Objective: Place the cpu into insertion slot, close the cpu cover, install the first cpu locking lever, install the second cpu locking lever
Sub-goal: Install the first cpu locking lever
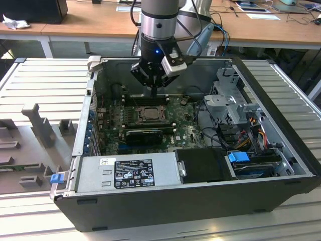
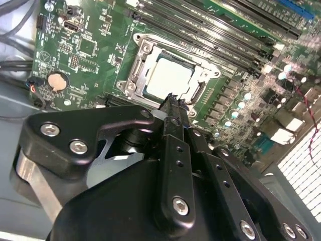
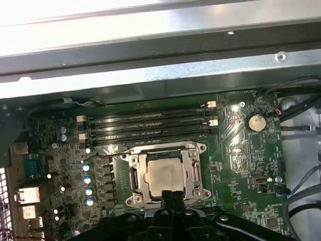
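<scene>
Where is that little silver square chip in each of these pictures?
Exterior view: the cpu sits in the socket in the middle of the green motherboard, under the gripper.
Second wrist view: the cpu lies inside its metal frame, just beyond the gripper's tips.
First wrist view: the cpu lies in the same frame, again just past the gripper's tips.
Shared landmark: the long black memory slots run alongside the socket.

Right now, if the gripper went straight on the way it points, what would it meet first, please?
Probably the cpu itself; the gripper hangs over it, though the gap between them is unclear.
</scene>
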Action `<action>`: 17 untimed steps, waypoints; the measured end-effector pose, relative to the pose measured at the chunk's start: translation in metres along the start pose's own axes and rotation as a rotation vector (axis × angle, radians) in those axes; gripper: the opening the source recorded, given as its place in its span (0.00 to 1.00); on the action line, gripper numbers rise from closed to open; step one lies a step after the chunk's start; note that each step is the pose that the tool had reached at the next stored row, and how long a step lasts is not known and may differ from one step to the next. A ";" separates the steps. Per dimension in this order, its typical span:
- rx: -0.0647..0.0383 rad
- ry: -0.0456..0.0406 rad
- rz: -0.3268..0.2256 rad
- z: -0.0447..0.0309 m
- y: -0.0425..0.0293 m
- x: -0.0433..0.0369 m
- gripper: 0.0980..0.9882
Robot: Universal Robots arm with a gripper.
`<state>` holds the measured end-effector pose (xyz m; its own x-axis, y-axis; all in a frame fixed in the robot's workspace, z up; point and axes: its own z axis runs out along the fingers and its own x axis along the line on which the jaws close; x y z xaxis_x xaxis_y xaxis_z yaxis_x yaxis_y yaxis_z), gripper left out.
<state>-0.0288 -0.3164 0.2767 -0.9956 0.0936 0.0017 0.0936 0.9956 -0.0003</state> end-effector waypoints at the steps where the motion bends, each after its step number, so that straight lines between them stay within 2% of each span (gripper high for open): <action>1: 0.000 -0.0002 -0.014 0.0000 0.0000 0.0000 0.01; 7: 0.000 -0.0013 -0.079 0.0000 0.0000 0.0000 0.01; 8: 0.000 -0.0022 -0.134 0.0000 0.0000 0.0000 0.01; 10: 0.000 -0.0028 -0.182 0.0000 0.0000 0.0000 0.01; 15: 0.000 -0.0037 -0.236 0.0000 0.0000 0.0000 0.01; 17: 0.000 -0.0047 -0.285 0.0000 0.0000 0.0000 0.01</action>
<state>-0.0288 -0.3163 0.2767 -0.9818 -0.1901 -0.0029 -0.1901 0.9818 -0.0006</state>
